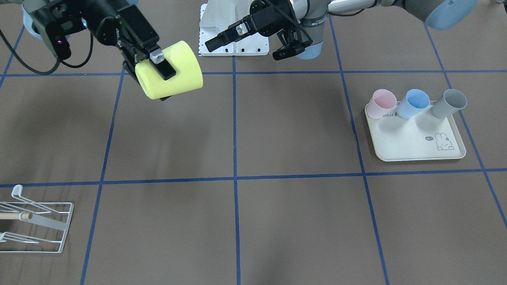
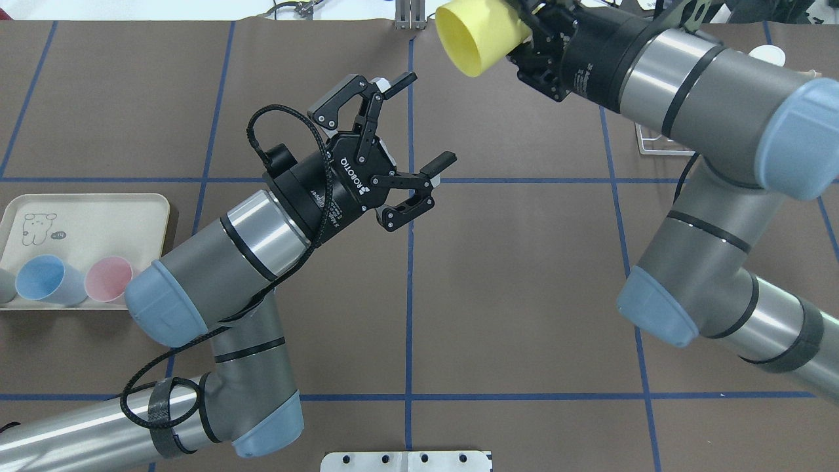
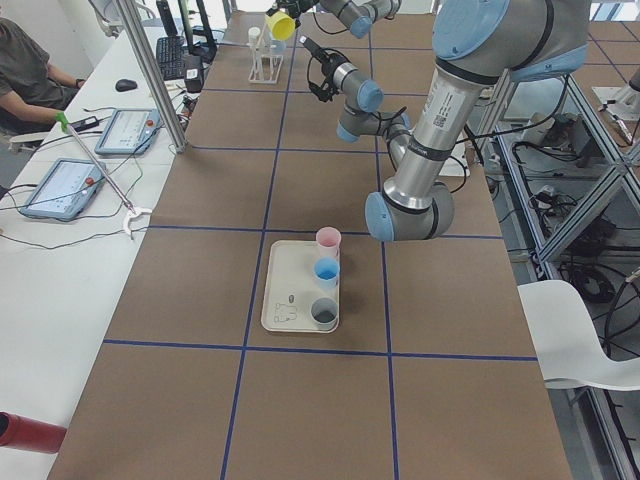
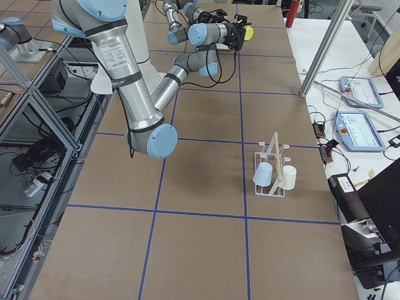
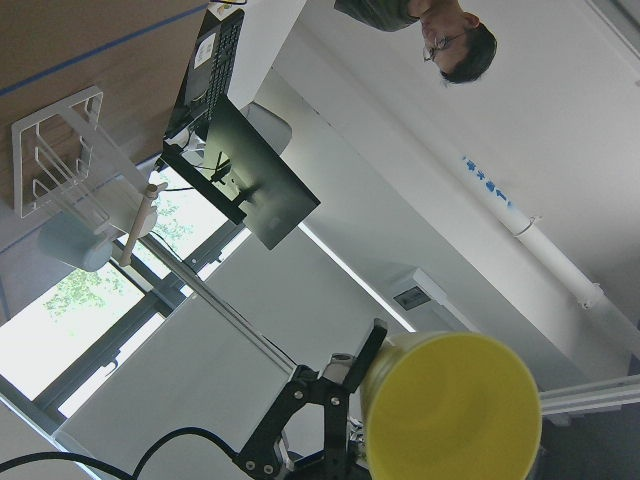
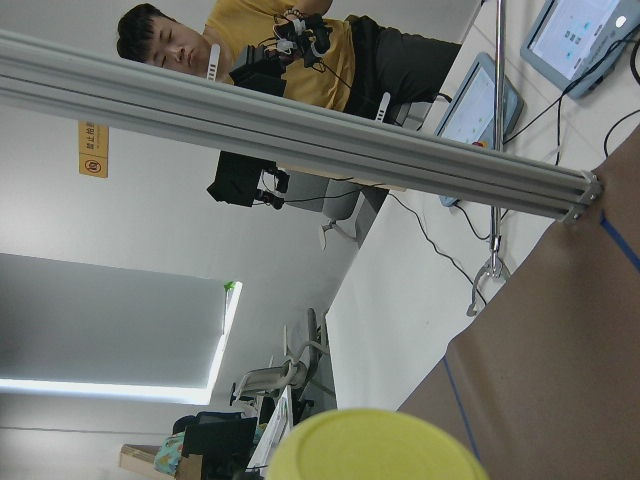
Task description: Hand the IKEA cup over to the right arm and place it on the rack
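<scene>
Right fingers [image 1: 163,68] closed across the yellow cup [image 1: 180,63], which I find held clear above the desk [image 1: 277,134], long axis near level, mouth toward the robot's left. Left fingers [image 2: 438,161] spread wide, holding nothing. The rack [image 1: 47,223] stands well apart from the cup, toward the operators' edge on the robot's right; the right arm [image 2: 708,85] is nearer. I judge the hand-over complete, placing outstanding.
</scene>
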Robot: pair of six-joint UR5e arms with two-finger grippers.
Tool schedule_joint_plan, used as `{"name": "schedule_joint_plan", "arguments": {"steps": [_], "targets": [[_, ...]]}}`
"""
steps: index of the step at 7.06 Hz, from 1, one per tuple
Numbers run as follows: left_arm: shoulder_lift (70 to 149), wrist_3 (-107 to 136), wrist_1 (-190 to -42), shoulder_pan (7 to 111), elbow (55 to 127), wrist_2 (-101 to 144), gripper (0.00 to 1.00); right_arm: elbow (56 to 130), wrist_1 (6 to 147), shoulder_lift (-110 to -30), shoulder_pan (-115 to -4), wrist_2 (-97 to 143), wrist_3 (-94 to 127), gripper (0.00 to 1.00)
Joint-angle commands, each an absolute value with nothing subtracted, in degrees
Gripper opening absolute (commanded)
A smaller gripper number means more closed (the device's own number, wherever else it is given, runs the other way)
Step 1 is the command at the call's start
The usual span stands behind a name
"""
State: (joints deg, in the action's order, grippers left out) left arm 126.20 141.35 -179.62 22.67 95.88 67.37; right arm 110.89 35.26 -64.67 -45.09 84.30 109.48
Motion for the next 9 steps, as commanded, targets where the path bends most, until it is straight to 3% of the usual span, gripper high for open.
{"name": "schedule_joint_plan", "arguments": {"steps": [1, 6, 9], "targets": [[124.8, 131.8, -179.4, 22.8, 96.0, 67.8, 1.00, 110.0, 36.8, -70.1, -48.6, 84.4, 97.2, 0.00], [125.2, 124.1, -172.2, 22.9, 96.0, 69.7, 1.00, 110.3, 58.6, -75.9, -50.7, 66.8, 73.8, 0.00], [125.2, 119.6, -171.7, 22.9, 95.7, 69.7, 1.00, 107.0, 57.8, -82.8, -50.7, 62.0, 63.6, 0.00]]}}
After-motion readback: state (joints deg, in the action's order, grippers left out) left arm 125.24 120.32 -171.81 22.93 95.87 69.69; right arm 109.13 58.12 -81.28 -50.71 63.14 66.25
